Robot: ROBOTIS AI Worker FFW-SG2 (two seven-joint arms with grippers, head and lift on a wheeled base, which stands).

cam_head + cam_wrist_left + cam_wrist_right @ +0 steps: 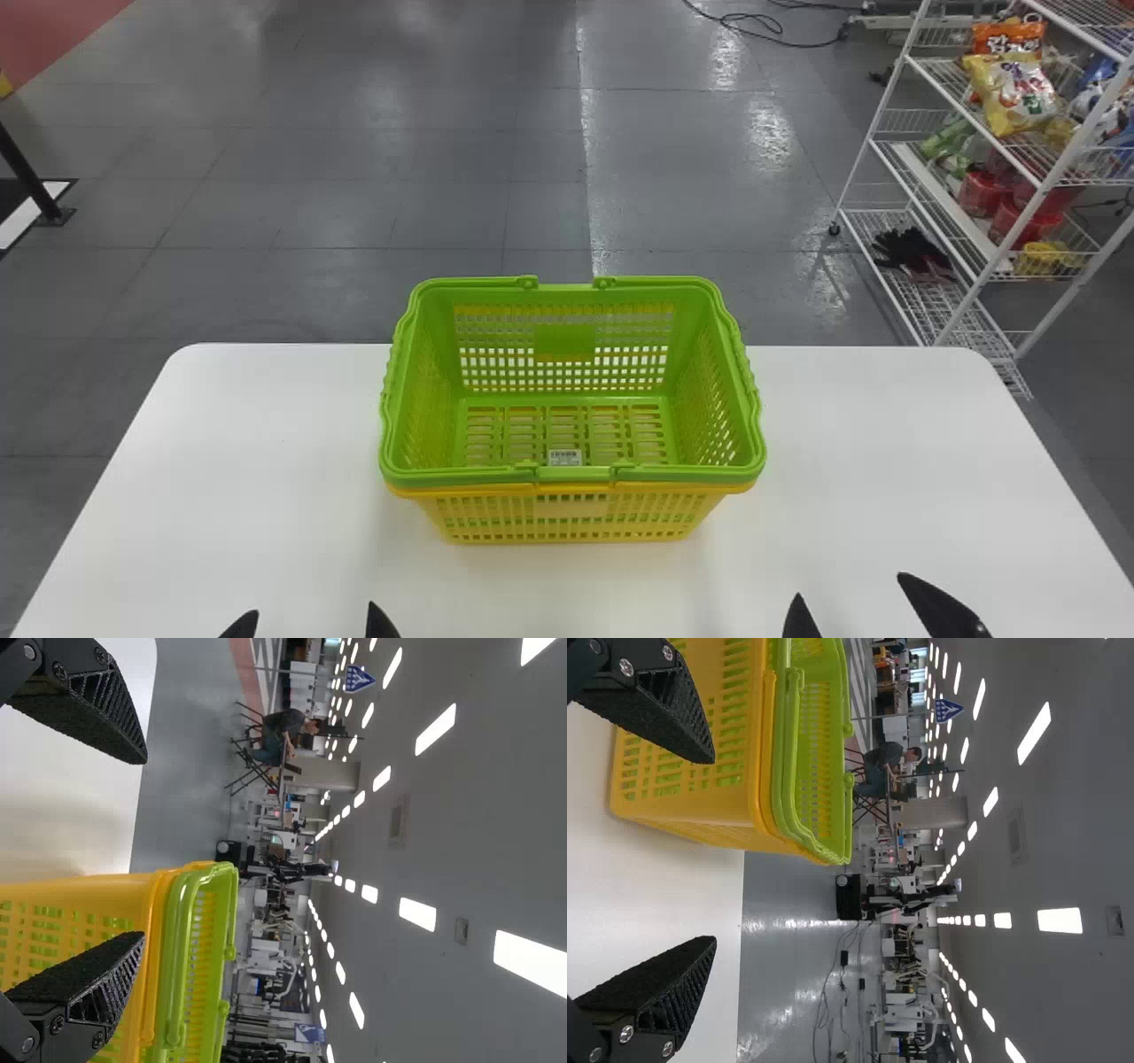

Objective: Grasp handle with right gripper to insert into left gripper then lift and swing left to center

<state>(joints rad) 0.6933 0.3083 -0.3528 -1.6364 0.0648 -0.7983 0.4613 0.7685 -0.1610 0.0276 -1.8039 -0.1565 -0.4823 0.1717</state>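
Two empty grippers, left gripper [312,610] and right gripper [850,587], have fingers spread near the green shopping basket [563,430], nested in a yellow one [496,521] on the white table [266,443]. Handle grasp, handover, lift and leftward swing (everything, really) remain.

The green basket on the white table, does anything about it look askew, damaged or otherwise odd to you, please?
Nothing stands out: the green basket sits upright, neatly nested in the yellow basket, its handles folded down along the rim, and I see no break or crack.
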